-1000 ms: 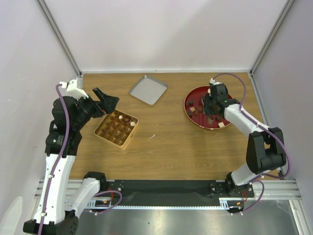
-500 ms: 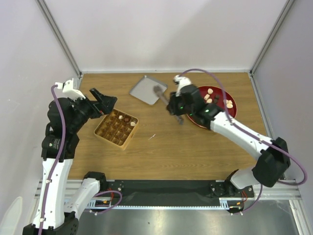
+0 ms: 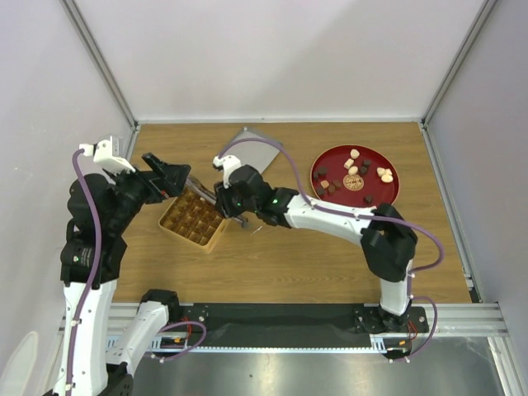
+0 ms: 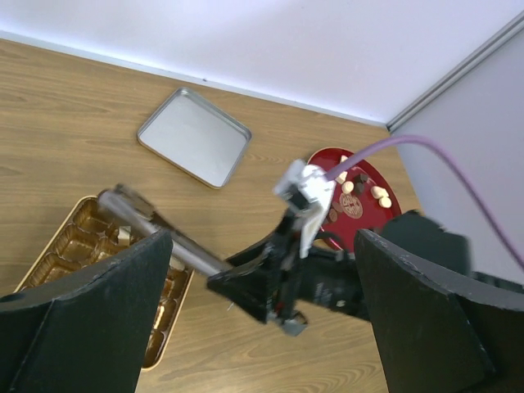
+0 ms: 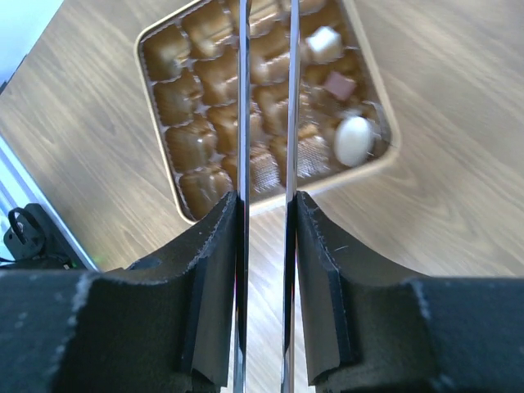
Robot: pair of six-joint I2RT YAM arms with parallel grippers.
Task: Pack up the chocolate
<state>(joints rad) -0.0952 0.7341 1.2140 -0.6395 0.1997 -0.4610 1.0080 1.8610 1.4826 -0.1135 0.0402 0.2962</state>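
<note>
"Right wrist view: what is the right gripper (image 5: 266, 205) doing?"

"Its fingers are pinched on the tongs (image 5: 243, 123), squeezing the two blades to a narrow gap. The blades run straight out ahead of it, over the box (image 5: 188, 143)."

"Anything caught between them?"

"Nothing along the stretch I can see. The tips run off the top edge, so I cannot tell there. Three pieces of chocolate (image 5: 354, 139) sit in compartments along one side of the box, just beside the blades. Most other cells look empty."

"And the rest?"

"From above, they lie on the red plate (image 3: 386, 191), well apart on the right side, back along the arm that reaches across."

"So what does the next move turn on?"

"I'd judge the tongs' long axis. It points from the gripper toward the far-left part of the box, so a piece would drop beneath the tips, not beneath the gripper. The left gripper (image 3: 172, 173) hovers nearer that corner, spread wide and empty, so crowding is the risk."
</note>
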